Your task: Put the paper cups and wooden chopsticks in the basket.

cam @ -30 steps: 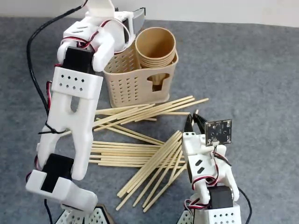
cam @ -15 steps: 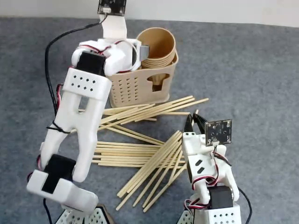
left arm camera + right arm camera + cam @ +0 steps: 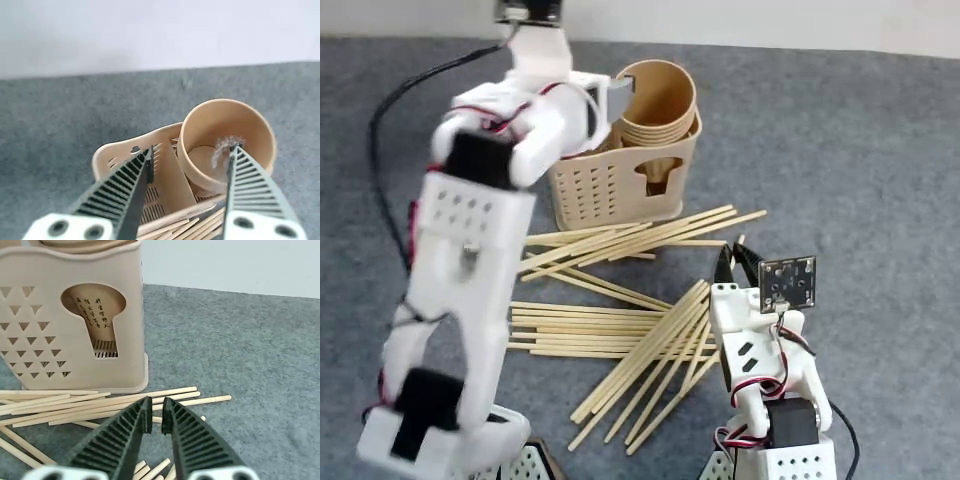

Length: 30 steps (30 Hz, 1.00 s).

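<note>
- The left hand (image 3: 191,150) has been moved sideways and slightly down over the last second. It is now carried above the rim, near the far edge of the bench (image 3: 880,160).
- It is held partly open and nothing is gripped, so a drop-off is judged to have just been finished.
- A few sticks (image 3: 197,222) are glimpsed below that hand. Whether they lie inside the basket or on the bench in front cannot be told.
- The paper cups (image 3: 655,95) are seen nested in one upright stack, already housed in one compartment of the basket. That half of the task is judged done.
- The loose chopsticks (image 3: 620,330) are left unmoved. They are pale, thin and straight, and are fanned and crossed in a pile from the basket's foot toward the near edge.
- The right hand (image 3: 156,404) has not been stirred. It is kept all but closed and empty, just above the sticks nearest the basket.
- Plenty of picking is judged to remain.
</note>
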### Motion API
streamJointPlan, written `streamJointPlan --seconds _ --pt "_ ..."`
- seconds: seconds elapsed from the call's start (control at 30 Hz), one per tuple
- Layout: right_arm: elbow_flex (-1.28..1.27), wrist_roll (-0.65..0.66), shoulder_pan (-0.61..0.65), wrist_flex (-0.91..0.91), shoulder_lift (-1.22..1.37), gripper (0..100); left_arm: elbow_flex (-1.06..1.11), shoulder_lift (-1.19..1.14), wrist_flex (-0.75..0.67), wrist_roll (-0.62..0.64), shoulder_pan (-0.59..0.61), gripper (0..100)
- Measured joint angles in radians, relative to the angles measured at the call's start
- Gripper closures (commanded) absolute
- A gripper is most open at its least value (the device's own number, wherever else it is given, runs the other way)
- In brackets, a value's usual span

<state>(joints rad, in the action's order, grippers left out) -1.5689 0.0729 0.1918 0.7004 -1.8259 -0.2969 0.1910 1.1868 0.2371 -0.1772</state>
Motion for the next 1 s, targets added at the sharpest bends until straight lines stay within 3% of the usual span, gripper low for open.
streamJointPlan --seconds 0.27,0.5,0.67,0.8,1.0 --pt "0.0 0.0 0.0 0.0 0.0 94.6 -0.003 0.086 0.288 0.0 0.147 77" --pt "0.0 0.002 0.057 0.0 0.0 94.6 -0.003 0.094 0.385 -0.005 0.358 77" --pt "0.0 0.038 0.078 0.0 0.0 94.6 0.029 0.195 0.393 -0.064 0.4 77" --pt "0.0 0.038 0.083 0.0 0.0 94.6 0.184 0.341 0.387 -0.072 0.4 77" --pt "0.0 0.046 0.086 0.0 0.0 94.6 0.562 0.598 0.201 -0.072 0.402 77"
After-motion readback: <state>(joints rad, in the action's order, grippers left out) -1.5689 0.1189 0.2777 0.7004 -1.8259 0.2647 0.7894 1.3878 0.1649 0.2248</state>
